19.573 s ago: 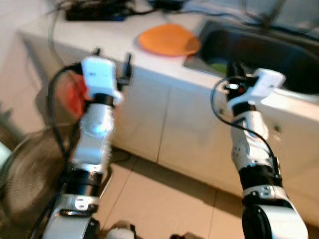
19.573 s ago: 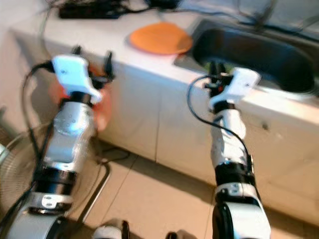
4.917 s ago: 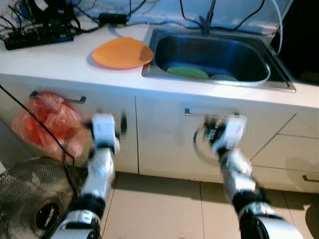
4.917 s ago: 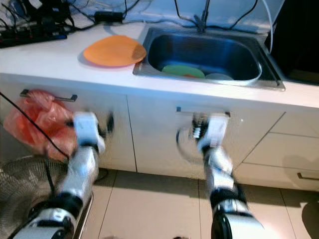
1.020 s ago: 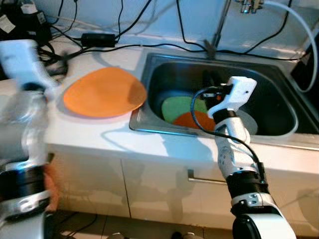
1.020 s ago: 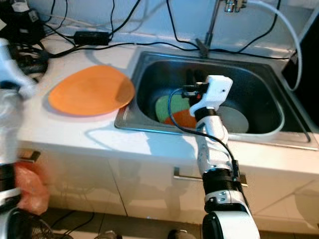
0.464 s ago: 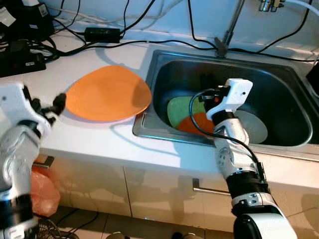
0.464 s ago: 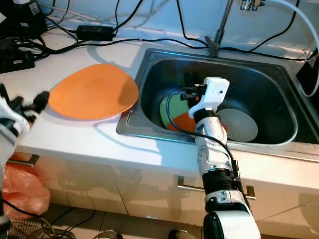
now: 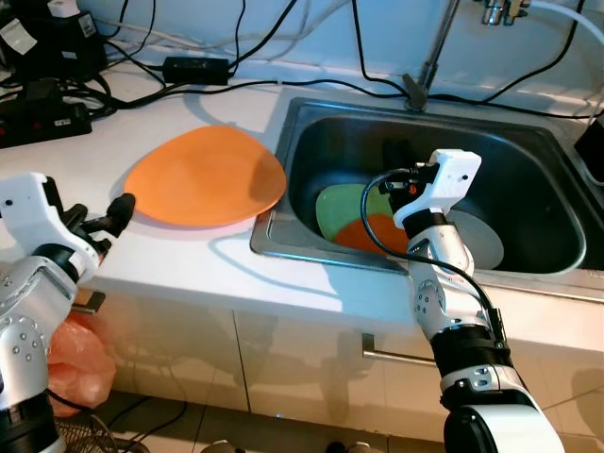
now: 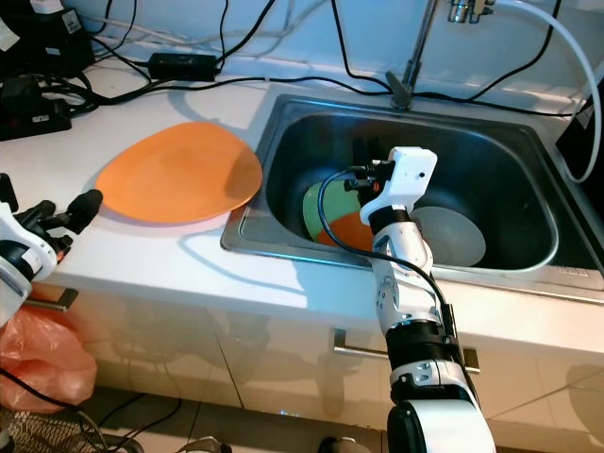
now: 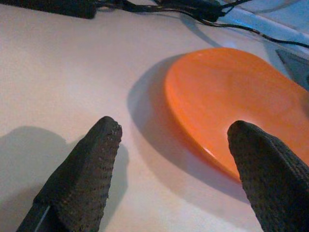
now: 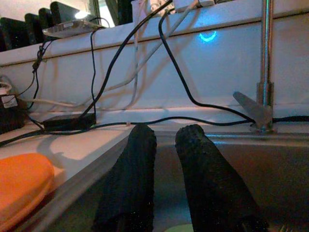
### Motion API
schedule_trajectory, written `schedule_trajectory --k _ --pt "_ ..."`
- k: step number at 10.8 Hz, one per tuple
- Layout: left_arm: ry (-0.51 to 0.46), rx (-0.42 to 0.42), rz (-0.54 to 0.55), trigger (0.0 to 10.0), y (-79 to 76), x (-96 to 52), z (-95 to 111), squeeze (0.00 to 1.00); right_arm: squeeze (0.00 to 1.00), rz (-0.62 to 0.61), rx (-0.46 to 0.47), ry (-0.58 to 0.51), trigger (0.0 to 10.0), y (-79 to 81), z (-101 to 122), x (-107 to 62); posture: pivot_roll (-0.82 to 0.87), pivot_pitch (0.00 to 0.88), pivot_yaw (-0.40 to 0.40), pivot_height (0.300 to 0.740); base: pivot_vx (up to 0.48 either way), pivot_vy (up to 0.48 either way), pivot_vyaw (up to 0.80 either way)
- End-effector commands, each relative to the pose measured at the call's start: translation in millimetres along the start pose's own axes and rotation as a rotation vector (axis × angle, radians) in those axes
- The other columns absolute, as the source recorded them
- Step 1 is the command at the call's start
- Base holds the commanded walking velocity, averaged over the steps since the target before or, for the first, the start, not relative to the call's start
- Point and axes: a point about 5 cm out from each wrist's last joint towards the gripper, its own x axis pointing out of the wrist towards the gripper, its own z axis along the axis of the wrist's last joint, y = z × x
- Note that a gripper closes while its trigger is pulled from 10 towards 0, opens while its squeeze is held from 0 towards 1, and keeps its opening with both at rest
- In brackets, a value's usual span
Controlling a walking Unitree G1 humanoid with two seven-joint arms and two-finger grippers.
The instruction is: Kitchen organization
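A large orange plate [image 9: 206, 176] lies flat on the white countertop [image 9: 189, 260], left of the steel sink [image 9: 283, 132]. In the sink lie a green plate [image 9: 347, 201], a small orange plate [image 9: 379, 232] and a grey plate [image 9: 477, 241], overlapping. My left gripper [image 9: 111, 219] is open and hovers low over the counter just left of the orange plate [image 11: 241, 92], with nothing between its fingers [image 11: 87, 169]. My right gripper [image 9: 394, 160] is held over the sink above the green plate, its fingers [image 12: 137, 159] slightly apart and empty.
Black cables, an adapter [image 9: 195, 67] and a power strip [image 9: 42, 104] crowd the back of the counter. The tap [image 9: 432, 52] rises behind the sink. A red plastic bag [image 9: 75, 363] hangs below the counter at left, near a cabinet handle [image 9: 401, 356].
My left arm has come down from a raised, blurred pose to the counter's front edge beside the orange plate. My right gripper has stayed over the sink. The camera shifted a lot.
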Motion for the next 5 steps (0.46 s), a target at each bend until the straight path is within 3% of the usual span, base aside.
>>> schedule_trajectory --k 1,3,5 --pt "0.003 -0.029 -0.004 10.0 -3.9 -1.1 3.0 0.00 0.00 -0.001 0.001 0.009 10.0 -2.5 -2.4 -3.5 0.11 0.083 -0.050 0.740 0.000 0.000 0.00" --pt "0.042 -0.171 -0.061 10.0 -24.4 11.4 3.5 0.00 0.00 0.008 0.006 0.011 10.0 1.4 -3.3 -2.9 0.11 0.090 -0.048 0.740 0.000 0.000 0.00" --pt "0.095 -0.220 -0.073 10.0 -32.2 16.9 4.9 0.00 0.00 0.009 0.006 0.009 10.0 1.2 -2.9 -4.4 0.10 0.097 -0.042 0.740 0.000 0.000 0.00"
